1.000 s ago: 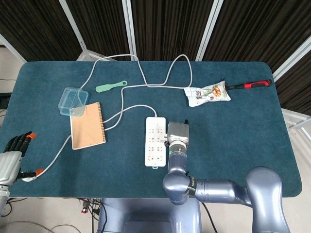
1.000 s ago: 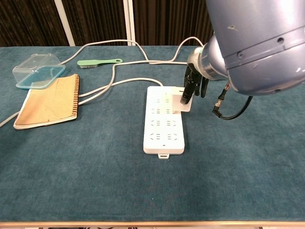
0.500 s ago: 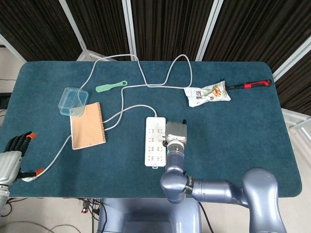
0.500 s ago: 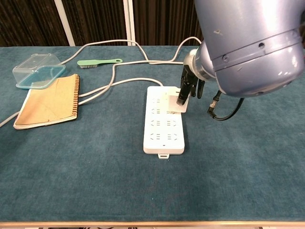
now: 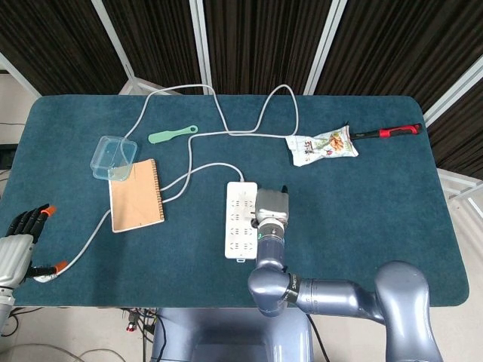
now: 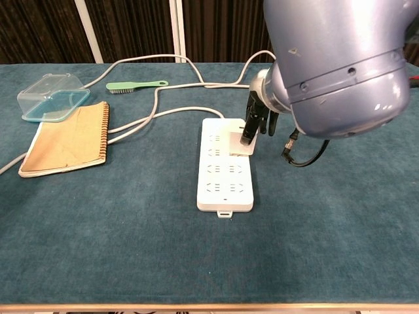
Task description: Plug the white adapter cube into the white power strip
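Under right hand (image 6: pixel 254 118), adapter cube (image 6: pixel 239 143) atop power strip (image 6: pixel 224 175)

Clear container (image 5: pixel 113 156), notebook (image 5: pixel 136 196), green brush (image 5: pixel 172 135), snack bag (image 5: pixel 322 145), red-handled tool (image 5: pixel 386 132)

Right hand (image 6: pixel 256 121) points its fingers (image 6: pixel 249 128) downward; left hand (image 5: pixel 16 247) rests with fingers spread.

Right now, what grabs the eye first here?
The big blue-grey right arm fills the chest view, its right hand holding the white adapter cube over the white power strip mid-table. Grey cables loop across the far side, and the left hand sits idle at the table's left edge.
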You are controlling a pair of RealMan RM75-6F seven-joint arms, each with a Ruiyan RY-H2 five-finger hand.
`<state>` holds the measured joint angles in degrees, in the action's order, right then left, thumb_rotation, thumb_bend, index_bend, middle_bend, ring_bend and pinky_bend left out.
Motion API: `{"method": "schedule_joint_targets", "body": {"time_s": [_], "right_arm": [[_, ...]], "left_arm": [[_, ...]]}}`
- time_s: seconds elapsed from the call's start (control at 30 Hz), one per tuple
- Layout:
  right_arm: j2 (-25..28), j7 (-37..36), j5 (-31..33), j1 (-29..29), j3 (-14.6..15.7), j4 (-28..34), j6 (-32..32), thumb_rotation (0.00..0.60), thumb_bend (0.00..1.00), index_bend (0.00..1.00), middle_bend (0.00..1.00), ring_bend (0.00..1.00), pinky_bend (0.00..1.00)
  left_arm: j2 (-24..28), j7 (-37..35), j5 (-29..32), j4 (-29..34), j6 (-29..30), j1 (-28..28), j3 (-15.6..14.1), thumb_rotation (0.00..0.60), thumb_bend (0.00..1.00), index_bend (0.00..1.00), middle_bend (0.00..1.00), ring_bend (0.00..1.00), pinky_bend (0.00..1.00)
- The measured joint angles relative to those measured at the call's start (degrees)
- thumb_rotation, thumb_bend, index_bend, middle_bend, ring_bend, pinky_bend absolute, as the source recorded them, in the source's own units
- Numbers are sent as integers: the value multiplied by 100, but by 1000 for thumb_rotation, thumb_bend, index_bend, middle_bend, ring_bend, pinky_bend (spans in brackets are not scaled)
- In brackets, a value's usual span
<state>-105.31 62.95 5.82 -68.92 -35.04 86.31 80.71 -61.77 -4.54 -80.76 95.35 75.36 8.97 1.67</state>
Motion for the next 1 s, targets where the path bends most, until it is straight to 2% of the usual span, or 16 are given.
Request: {"method": "schedule_joint_targets", "body": {"time_s": [1.0], "right_arm": [[-198,-7,-199,100,76,-267,-265,600,696,892,780,445,0]], "left_arm": [[8,-19,23,8,-18,5,2,600,0,0,0,0,0]]}}
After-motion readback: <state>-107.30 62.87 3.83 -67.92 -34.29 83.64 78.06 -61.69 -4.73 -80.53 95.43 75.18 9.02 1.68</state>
